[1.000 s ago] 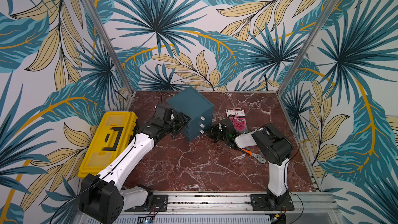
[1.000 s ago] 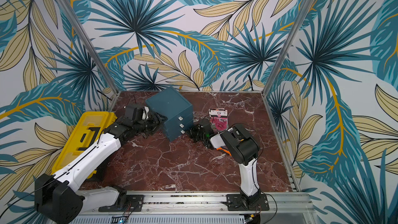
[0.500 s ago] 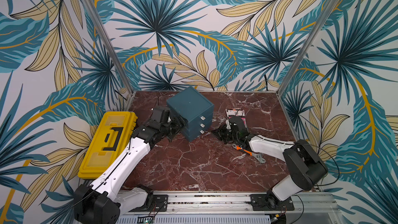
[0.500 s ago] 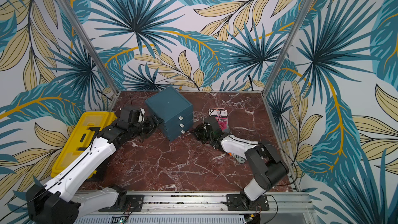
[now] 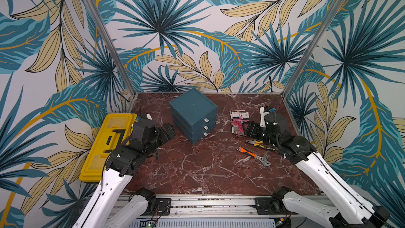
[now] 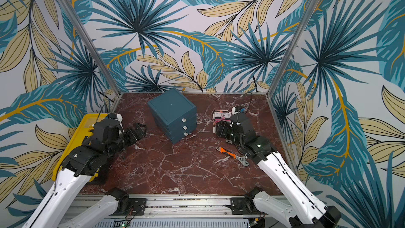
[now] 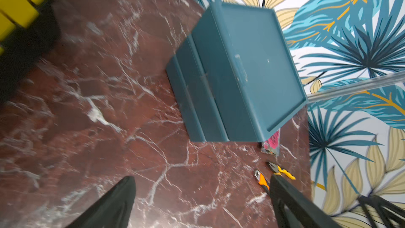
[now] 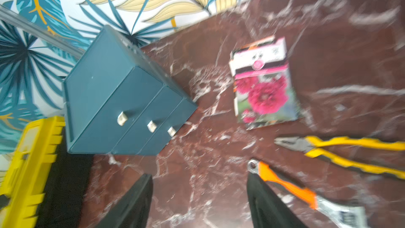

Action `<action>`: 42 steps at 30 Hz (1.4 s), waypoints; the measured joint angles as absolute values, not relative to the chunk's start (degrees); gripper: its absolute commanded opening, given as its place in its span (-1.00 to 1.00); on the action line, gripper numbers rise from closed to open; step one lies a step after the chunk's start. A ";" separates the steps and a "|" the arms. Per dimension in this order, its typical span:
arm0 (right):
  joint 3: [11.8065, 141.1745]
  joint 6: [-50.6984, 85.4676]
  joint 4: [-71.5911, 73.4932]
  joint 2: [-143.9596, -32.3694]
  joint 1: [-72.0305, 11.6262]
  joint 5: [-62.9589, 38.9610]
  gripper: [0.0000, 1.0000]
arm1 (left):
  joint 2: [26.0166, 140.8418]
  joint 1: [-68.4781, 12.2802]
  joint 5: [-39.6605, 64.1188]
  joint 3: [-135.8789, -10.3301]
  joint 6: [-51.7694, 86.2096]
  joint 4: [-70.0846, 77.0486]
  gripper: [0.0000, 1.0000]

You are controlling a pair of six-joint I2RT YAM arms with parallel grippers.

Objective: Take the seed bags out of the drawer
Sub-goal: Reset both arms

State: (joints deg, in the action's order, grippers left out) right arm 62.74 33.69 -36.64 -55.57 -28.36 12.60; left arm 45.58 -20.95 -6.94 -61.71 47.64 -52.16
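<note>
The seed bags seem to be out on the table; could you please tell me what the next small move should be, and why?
Probably draw the right claw back from the seed bags: its jaws stand open and empty, the bags lie flat on the table, and all three drawers of the blue drawer unit look shut.

Your red marble counter [image 5: 197, 172] carries a teal drawer unit [image 5: 192, 115], seed bags [image 5: 238, 117], pliers [image 5: 255, 143], a wrench [image 5: 253, 156], and a yellow toolbox [image 5: 109, 145] leftward.

Closed teal drawer cabinet [image 5: 192, 115] mid-table, seed bags [image 5: 238, 118] lying right of it, yellow toolbox [image 5: 109, 145] at left
</note>
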 measured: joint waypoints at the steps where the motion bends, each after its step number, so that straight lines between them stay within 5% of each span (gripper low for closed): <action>1: 63.16 31.79 -37.39 -54.30 -28.36 16.27 0.91 | 44.07 -20.95 -8.36 -61.23 45.95 -52.14 1.00; 8: 58.89 21.21 -34.41 -47.81 -28.21 35.24 0.90 | 32.47 -20.93 -20.01 -50.57 37.63 -45.80 1.00; 13: 49.19 14.24 -27.53 -42.46 -28.21 39.16 0.91 | 21.56 -20.91 -27.51 -32.80 30.09 -31.44 1.00; 18: 42.26 11.92 -21.96 -41.91 -28.21 42.52 0.94 | 23.59 -20.91 -34.20 -23.73 22.04 -17.65 1.00; 32: 17.45 6.79 7.53 -47.31 -24.95 46.17 0.95 | 58.50 -13.23 -36.34 -8.73 7.18 34.48 1.00; 42: 14.48 3.51 33.91 -66.11 -15.84 41.32 0.99 | 87.94 -6.28 -27.90 -9.41 0.99 65.84 1.00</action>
State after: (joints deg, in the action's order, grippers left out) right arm 14.48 3.51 33.91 -66.11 -15.84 41.32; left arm 87.94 -6.28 -27.90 -9.41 0.99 65.84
